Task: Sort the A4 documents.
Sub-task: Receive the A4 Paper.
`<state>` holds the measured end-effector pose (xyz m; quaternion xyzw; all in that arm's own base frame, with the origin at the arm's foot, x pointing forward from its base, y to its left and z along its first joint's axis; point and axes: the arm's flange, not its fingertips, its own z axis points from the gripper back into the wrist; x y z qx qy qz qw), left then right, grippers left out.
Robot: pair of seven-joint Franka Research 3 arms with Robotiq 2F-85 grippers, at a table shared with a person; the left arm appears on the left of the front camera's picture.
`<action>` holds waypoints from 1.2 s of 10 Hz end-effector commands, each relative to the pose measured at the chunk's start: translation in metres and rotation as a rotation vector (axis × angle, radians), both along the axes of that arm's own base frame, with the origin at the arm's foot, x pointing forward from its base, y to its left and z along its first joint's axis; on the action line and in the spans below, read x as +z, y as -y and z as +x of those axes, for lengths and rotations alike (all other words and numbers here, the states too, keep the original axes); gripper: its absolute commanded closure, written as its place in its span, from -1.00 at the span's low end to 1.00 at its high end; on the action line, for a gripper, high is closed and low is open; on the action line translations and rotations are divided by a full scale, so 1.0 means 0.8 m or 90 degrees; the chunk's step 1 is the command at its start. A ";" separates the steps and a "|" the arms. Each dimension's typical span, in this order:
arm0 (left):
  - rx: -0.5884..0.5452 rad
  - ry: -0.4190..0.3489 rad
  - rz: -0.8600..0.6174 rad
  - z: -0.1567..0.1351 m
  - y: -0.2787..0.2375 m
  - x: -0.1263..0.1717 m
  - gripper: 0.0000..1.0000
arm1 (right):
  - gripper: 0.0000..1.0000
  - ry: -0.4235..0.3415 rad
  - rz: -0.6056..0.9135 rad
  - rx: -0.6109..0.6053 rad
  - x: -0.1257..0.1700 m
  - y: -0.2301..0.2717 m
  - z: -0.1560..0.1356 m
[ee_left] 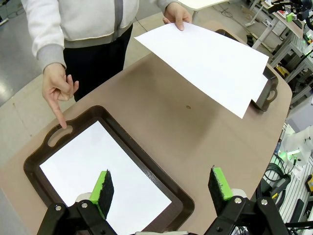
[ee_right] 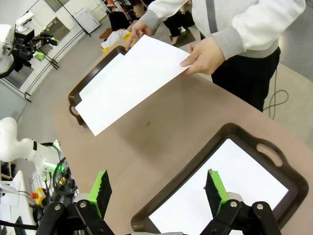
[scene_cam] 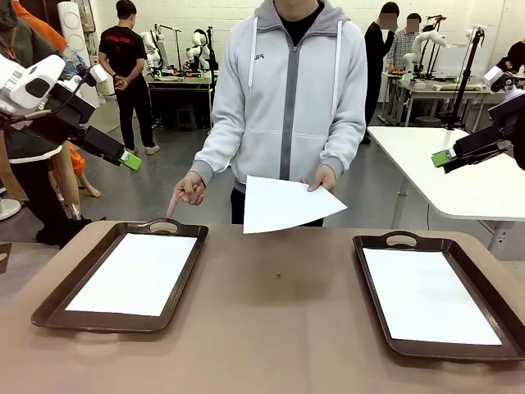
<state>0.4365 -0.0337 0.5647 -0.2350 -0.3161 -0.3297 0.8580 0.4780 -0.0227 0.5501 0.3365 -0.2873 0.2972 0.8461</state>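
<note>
2 trays (scene_cam: 49,308) each holding a sheet (scene_cam: 135,273), bare tabletop between, person's sheet (scene_cam: 283,203) held above far edge, both hands (ee_left: 161,188) wide open, empty.

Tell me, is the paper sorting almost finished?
Partly. One white sheet already lies in the left tray, and another sheet lies in the right tray. In hand: the person's hand holds out a third sheet above the table while the other hand points at the left tray's handle. Left to do: that sheet must go into a tray. Both robot jaws are open and empty.
</note>
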 end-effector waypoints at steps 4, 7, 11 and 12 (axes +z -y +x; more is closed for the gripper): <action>0.000 0.000 0.000 0.000 0.000 0.000 -1.00 | -1.00 0.001 0.000 0.003 0.000 0.000 0.000; 0.099 -0.126 -0.108 0.051 0.007 -0.063 -1.00 | -1.00 0.001 0.000 0.003 0.000 0.000 0.000; 0.179 -0.255 -0.267 0.106 0.045 -0.131 -1.00 | -1.00 0.001 0.000 0.003 0.000 0.000 0.000; 0.188 -0.286 -0.311 0.115 0.054 -0.142 -1.00 | -1.00 0.001 0.000 0.003 0.000 0.000 0.000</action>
